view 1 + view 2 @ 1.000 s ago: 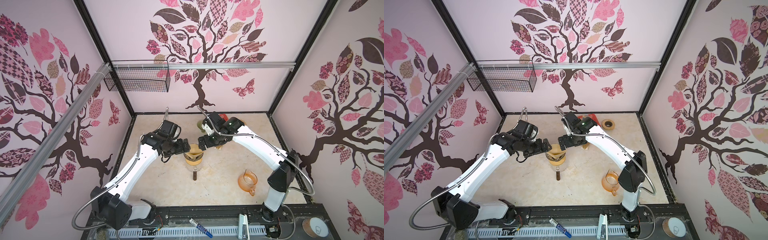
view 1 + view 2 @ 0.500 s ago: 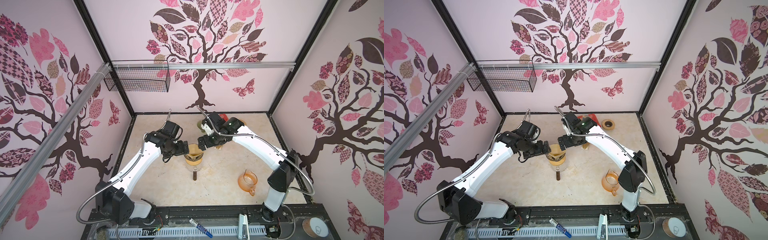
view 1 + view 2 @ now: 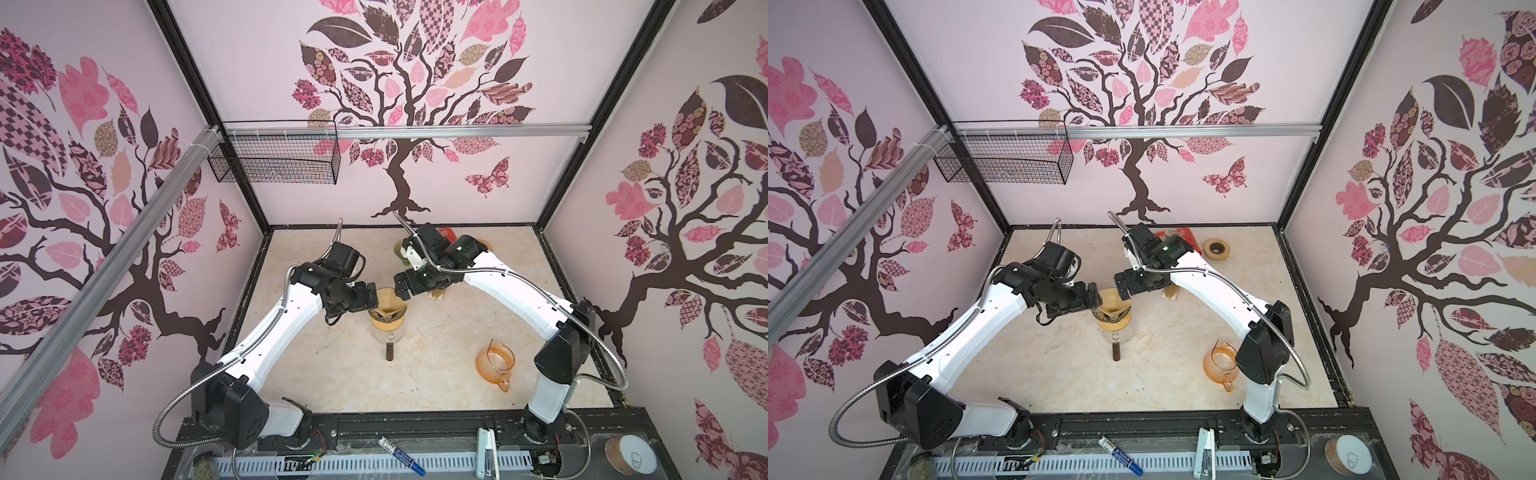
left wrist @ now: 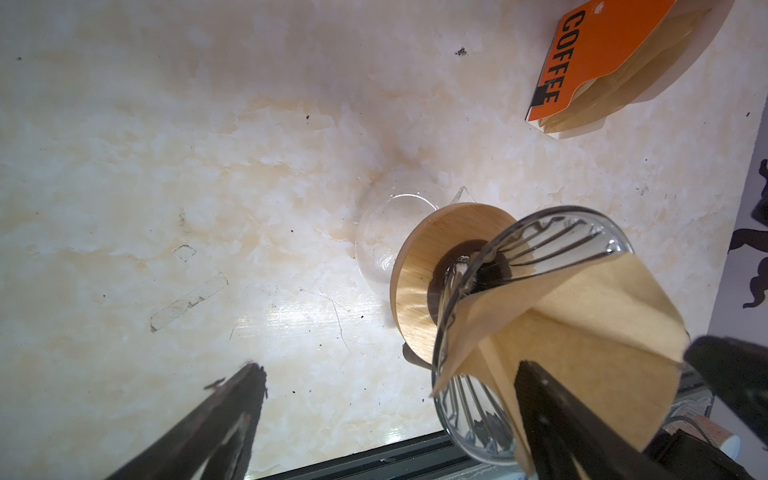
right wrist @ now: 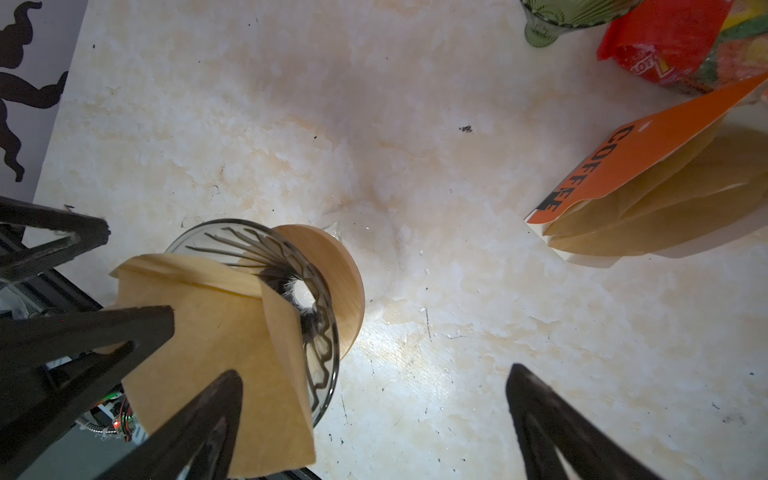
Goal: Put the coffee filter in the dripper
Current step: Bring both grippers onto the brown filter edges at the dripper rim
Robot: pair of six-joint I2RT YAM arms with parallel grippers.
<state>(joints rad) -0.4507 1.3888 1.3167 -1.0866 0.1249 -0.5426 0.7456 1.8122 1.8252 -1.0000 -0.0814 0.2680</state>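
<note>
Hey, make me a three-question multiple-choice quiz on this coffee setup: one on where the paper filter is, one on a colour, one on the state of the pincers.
1. The paper filter sits: A in a drawer; B in the glass dripper; C in a kettle.
2. The pack labelled COFFEE is: A blue; B green; C orange.
3. The left pincer and right pincer are: A both open; B both shut; C one open, one shut.
Key: B, its tip is down in the ribbed glass cone; C, the card is orange; A, each wrist view shows fingers spread wide.
</note>
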